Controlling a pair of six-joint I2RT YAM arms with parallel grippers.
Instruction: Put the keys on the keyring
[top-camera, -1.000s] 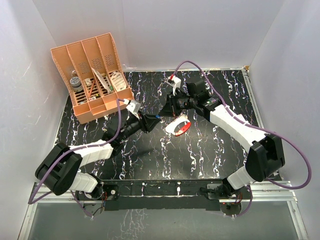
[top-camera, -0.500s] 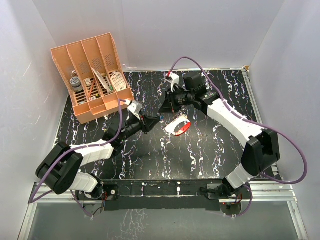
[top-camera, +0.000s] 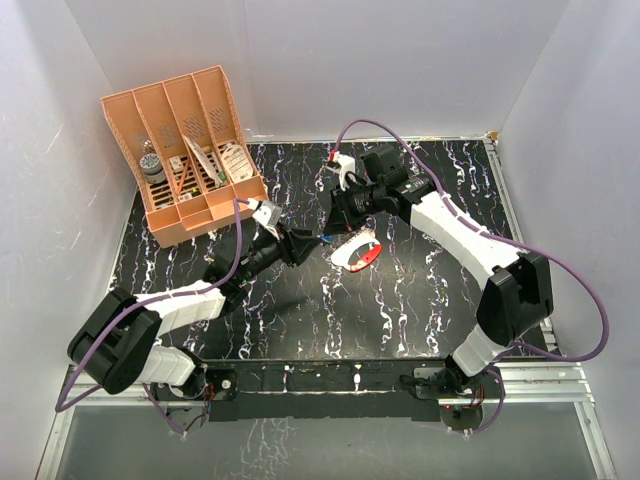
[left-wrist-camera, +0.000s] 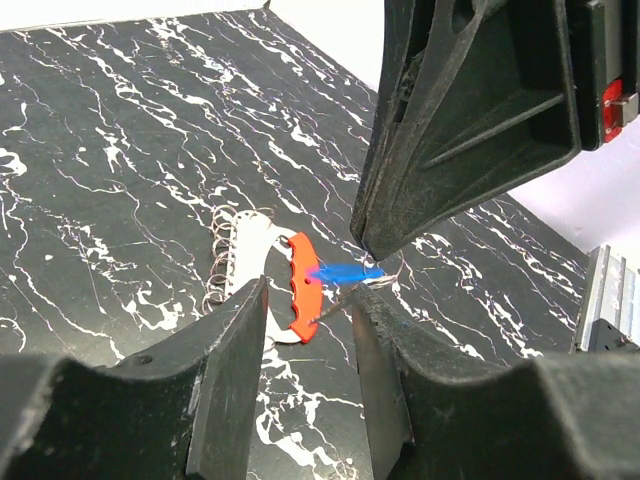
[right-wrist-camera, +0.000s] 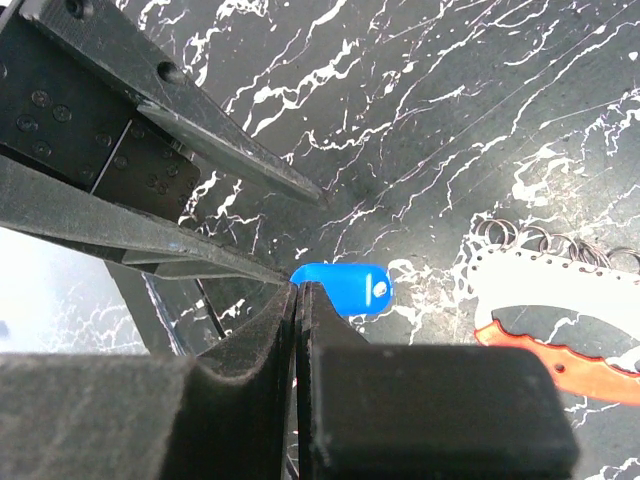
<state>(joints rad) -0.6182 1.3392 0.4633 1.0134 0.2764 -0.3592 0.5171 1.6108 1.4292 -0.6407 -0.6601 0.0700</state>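
Marbled black table (top-camera: 400, 300): right gripper (right-wrist-camera: 300, 290) clenched on key (right-wrist-camera: 345, 288) at its tips; left gripper (left-wrist-camera: 310, 300) released, keyring (left-wrist-camera: 297, 280) beyond. So thin an edge-pinch may let the key slip.

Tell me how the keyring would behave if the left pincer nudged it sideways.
The keyring looks like a stiff loop, so it should probably move as one piece. Lying flat on the smooth table, it would likely slide rather than roll. The thin wire rings along its pale side may flop or snag.
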